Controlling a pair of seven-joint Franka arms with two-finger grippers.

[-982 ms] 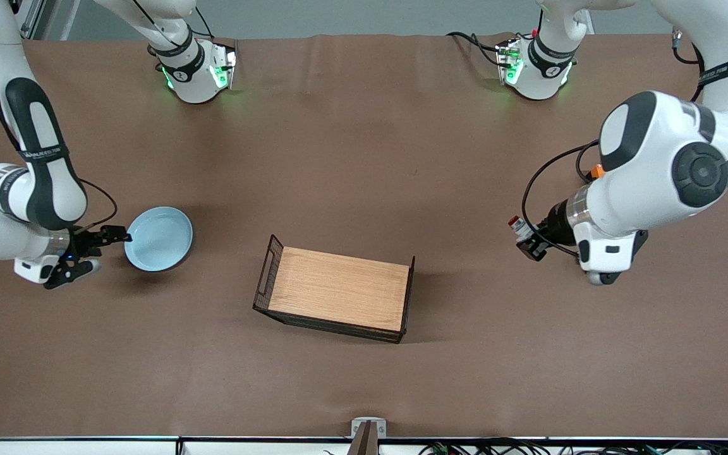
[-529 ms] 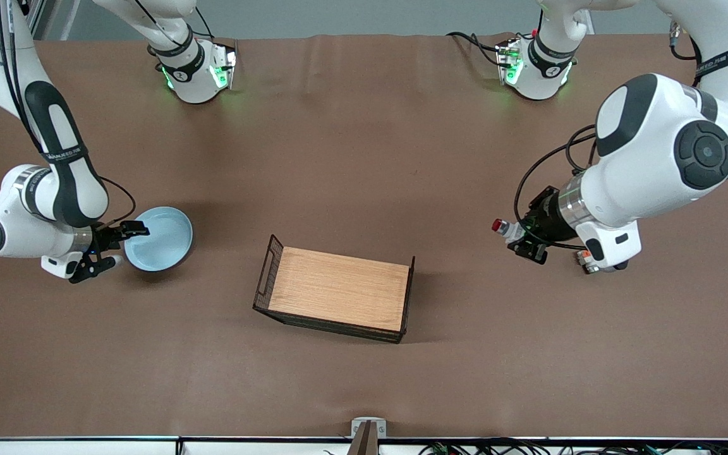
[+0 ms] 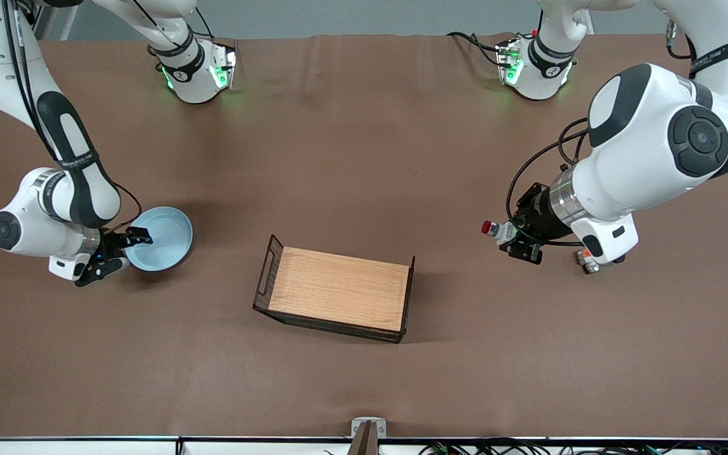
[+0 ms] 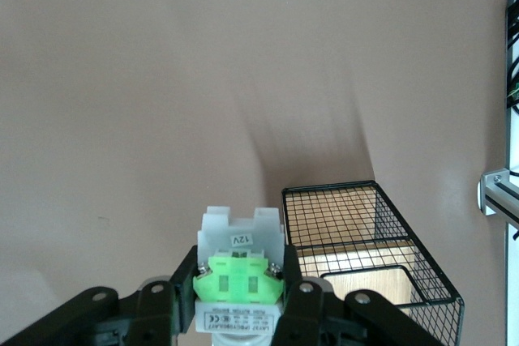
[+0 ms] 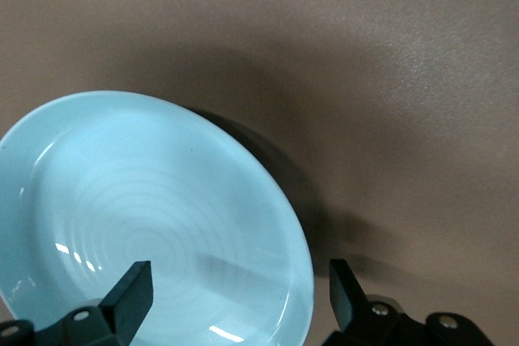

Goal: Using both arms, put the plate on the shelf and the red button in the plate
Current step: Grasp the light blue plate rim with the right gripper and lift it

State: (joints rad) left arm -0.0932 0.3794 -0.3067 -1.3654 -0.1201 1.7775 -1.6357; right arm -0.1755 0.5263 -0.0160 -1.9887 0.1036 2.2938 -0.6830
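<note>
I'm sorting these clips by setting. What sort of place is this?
Probably a robotics lab bench, not a home: two bench-mounted arms with a left gripper and right gripper work over a brown-covered table, with loose cables along its edge and only a plate and wire-sided tray.

A robotics lab: two white arms (image 3: 648,151) bolted along a brown-covered table (image 3: 351,158), cables (image 3: 497,447) trailing its near edge.
</note>
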